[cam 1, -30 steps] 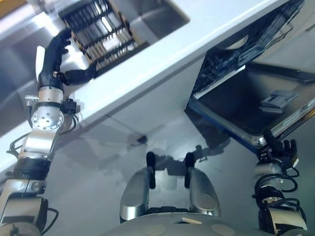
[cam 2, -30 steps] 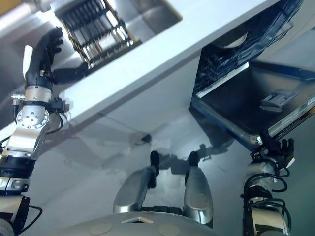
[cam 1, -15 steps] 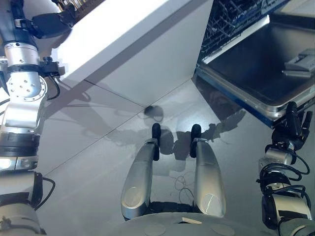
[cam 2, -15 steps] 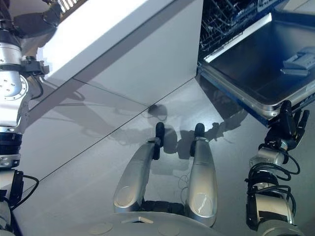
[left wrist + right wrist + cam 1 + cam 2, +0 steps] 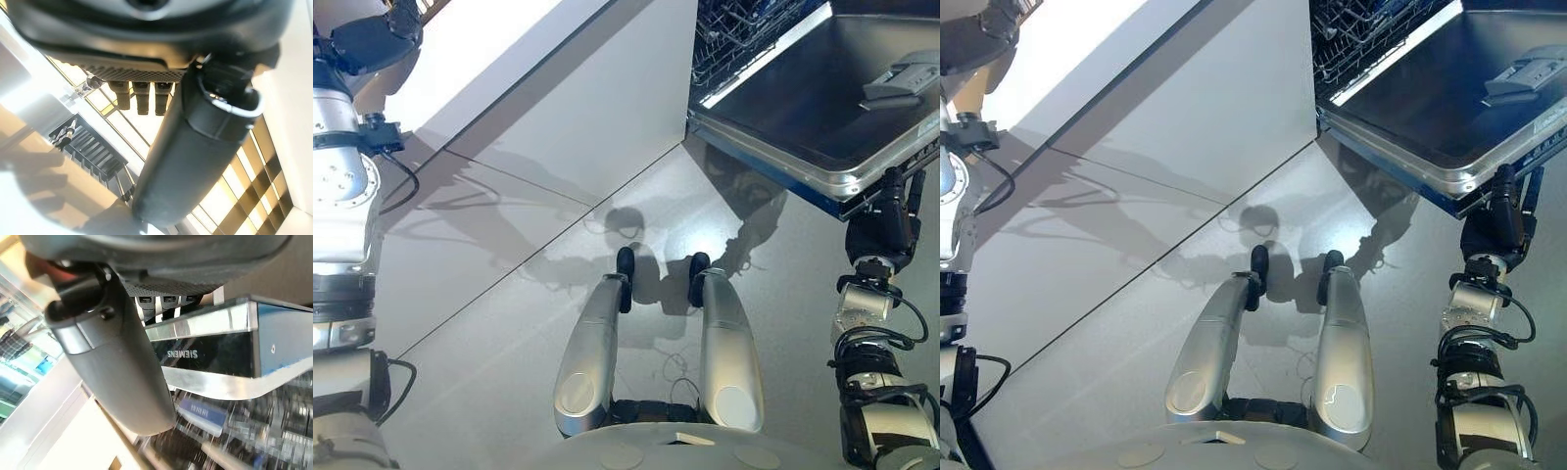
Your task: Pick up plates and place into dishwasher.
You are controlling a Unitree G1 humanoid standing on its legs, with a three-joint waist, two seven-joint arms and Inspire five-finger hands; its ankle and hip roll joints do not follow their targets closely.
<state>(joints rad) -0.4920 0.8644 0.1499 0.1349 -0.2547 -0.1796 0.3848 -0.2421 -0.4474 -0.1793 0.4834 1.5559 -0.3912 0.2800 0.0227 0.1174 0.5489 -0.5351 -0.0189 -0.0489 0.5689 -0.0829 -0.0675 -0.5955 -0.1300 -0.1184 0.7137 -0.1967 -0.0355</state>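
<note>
The dishwasher [image 5: 822, 88] stands open at the upper right of the head views, its door [image 5: 1449, 98] folded down flat with the dark inner face up and a grey detergent cover [image 5: 901, 83] near its far edge. Behind the door, the wire rack [image 5: 734, 29] sits inside the machine; no plate can be made out in it from here.

The right hand [image 5: 886, 220] hangs just below the front edge of the lowered door, fingers pointing up toward it. In the right wrist view its fingers [image 5: 166, 306] reach straight out in a row beside the thumb [image 5: 112, 357], with the door's shiny edge [image 5: 205, 328] just past them; the hand looks relaxed and holds nothing.

The left hand [image 5: 372, 39] is up at the top left beside the white counter [image 5: 489, 59]. In the left wrist view its fingers [image 5: 139, 95] show as short straight stubs and the thumb [image 5: 190, 156] stands out alone, grasping nothing. A dark dish rack [image 5: 93, 152] lies beyond them, though its contents are too blurred to tell.
</note>
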